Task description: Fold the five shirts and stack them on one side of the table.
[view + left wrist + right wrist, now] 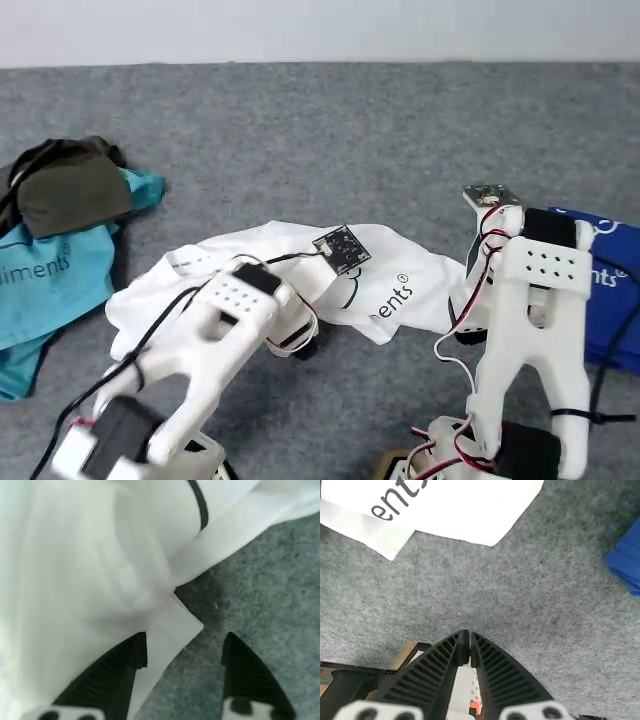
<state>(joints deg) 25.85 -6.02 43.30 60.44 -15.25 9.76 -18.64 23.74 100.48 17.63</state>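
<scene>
We see the left gripper [185, 647] released, one finger [117, 672] over the crumpled white shirt [100, 555], a corner of it between the jaws; its dark print is cut off; the right gripper [470, 641] is clenched on nothing above the grey felt [520, 590], the shirt's edge ahead, a blue shirt [626, 560] beside, partly cut off.

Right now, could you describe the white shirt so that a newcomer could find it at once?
On the grey table, look midway between the teal shirt and the blue shirt. The white shirt lies crumpled there, the sole white one, beneath the left gripper.
</scene>
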